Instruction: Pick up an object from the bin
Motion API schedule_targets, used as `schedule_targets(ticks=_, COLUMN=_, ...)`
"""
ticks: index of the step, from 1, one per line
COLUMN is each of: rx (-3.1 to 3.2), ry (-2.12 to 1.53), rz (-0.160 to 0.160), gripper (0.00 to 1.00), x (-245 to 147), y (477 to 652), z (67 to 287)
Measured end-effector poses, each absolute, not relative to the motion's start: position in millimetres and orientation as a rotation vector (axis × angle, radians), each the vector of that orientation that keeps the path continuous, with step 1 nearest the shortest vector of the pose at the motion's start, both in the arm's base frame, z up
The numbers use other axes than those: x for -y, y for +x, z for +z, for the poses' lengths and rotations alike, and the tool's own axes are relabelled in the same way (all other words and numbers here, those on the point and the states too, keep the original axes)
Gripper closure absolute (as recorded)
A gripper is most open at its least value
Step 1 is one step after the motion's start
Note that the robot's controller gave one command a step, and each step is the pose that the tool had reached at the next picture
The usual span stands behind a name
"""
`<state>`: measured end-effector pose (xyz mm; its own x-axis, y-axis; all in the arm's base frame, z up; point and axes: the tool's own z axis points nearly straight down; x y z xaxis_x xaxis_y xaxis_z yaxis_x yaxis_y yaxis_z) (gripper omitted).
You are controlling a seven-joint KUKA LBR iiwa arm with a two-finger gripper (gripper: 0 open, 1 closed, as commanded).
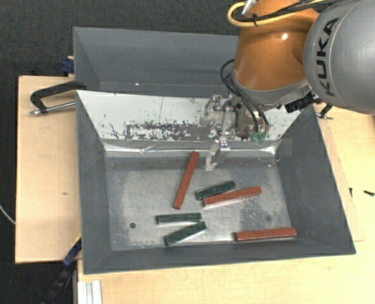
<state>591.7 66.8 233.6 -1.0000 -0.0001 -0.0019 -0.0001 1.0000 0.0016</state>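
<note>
My gripper (215, 156) hangs over the back middle of the bin, its metal fingers pointing down, with nothing between them. Just left of and below its tips lies a long red-brown stick (185, 180), slanting from upper right to lower left. In front of the gripper a short dark green stick (215, 190) lies beside another red-brown stick (232, 196), the two touching near their left ends.
Two more dark green sticks (178, 218) (185, 233) lie near the bin's front left. A third red-brown stick (265, 235) rests flat along the front right. The arm with its orange cover fills the upper right above the bin.
</note>
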Motion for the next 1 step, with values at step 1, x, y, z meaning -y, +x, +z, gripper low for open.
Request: schedule_targets(ticks=1, rx=-3.134, ry=0.014, rz=0.003, gripper=0.0, x=-59.5, y=577.3, z=180.7)
